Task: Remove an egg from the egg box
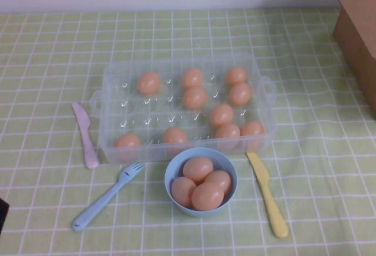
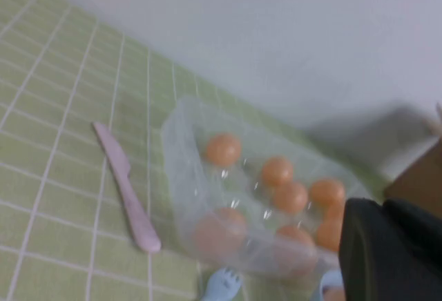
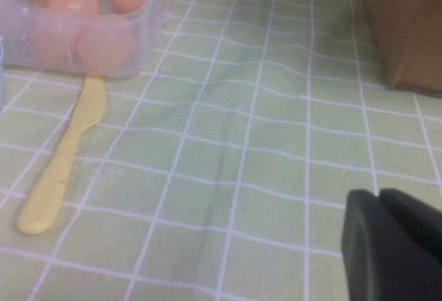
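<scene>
Eggs sit scattered in the dimpled cells of the egg box, a clear plastic tray lying open-topped in the middle of the tabletop, so any of them can be lifted straight up. Most cluster toward the tray's right half; one lies alone at the far left, two along the near wall.

Just in front of the tray stands a light-blue bowl holding four more eggs, which looks like the place where lifted eggs are meant to go. A pink knife lies to the tray's left, a blue fork near the bowl, a yellow knife on the right, and a brown cardboard box at the far right edge.

Neither arm reaches into the high view. The left pincer shows only as a dark shape hanging back on the robot's left, aimed at the tray; it is clenched on nothing. The right pincer waits low over bare cloth beside the yellow knife, apart from the tray, likewise clenched on nothing. No egg is grasped.
</scene>
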### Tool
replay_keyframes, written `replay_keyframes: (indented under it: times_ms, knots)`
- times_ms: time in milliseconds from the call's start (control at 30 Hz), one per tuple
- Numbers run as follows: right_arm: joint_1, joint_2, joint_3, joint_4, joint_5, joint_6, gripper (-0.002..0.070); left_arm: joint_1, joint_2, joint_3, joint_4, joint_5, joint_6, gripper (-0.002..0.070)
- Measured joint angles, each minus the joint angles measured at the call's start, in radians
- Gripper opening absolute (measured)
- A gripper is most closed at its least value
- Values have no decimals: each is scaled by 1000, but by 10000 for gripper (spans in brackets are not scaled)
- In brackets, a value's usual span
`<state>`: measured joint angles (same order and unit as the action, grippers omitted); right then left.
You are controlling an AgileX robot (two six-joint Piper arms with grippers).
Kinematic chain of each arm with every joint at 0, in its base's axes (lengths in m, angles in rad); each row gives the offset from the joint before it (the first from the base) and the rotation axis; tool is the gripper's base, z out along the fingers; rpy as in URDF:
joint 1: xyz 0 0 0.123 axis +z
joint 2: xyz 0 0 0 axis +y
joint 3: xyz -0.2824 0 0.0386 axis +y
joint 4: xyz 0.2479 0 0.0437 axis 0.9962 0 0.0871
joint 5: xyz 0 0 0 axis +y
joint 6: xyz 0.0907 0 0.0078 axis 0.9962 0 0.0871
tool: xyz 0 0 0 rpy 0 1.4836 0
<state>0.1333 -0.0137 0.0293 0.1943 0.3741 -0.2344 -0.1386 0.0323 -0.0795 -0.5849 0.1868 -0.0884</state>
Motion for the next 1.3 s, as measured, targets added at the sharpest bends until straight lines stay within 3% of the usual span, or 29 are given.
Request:
replay_keyframes:
  times_ms: [267, 533, 967, 1300]
  knots:
    - [0, 0, 0, 0, 0, 0, -20, 0, 340, -322, 197, 395, 186, -5]
    - [0, 0, 0, 0, 0, 0, -20, -9, 719, -588, 244, 538, 343, -5]
    - [0, 0, 0, 0, 0, 0, -20, -304, 1174, -958, 491, 627, 261, -5]
    - [0, 0, 0, 0, 0, 0, -20, -435, 1514, -1250, 617, 660, 205, 1]
